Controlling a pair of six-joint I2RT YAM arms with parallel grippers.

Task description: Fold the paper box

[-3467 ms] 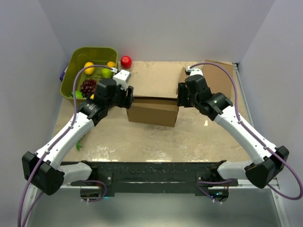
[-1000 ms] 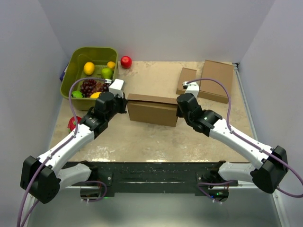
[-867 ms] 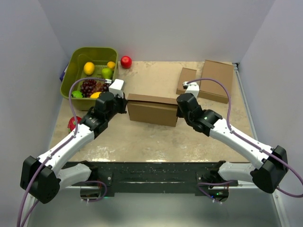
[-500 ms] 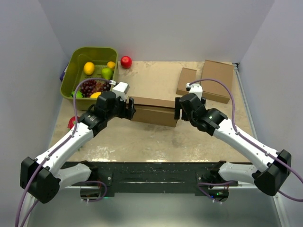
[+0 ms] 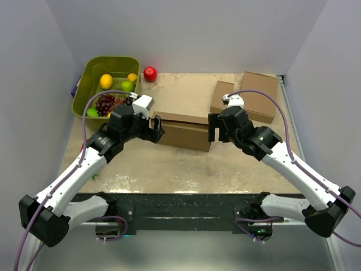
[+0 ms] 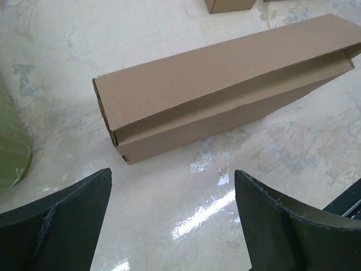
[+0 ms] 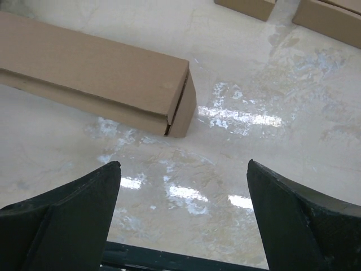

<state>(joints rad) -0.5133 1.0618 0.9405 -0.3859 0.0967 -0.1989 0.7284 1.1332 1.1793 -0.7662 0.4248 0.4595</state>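
Paper box lies on the bench about midway between the left and right edges, a little toward the far edge. It is folded nearly shut into a shallow rectangle. Left wrist view: the lid's front edge stands off the front wall, gaping along its whole length.

Left gripper: jaws wide, holding nothing, just off the box's left end, not touching.

Right gripper: jaws wide, holding nothing, just off the box's right end, not touching.

Green bin with fruit at far left corner; red apple beside it. Small narrow box and medium flat box near far right corner.
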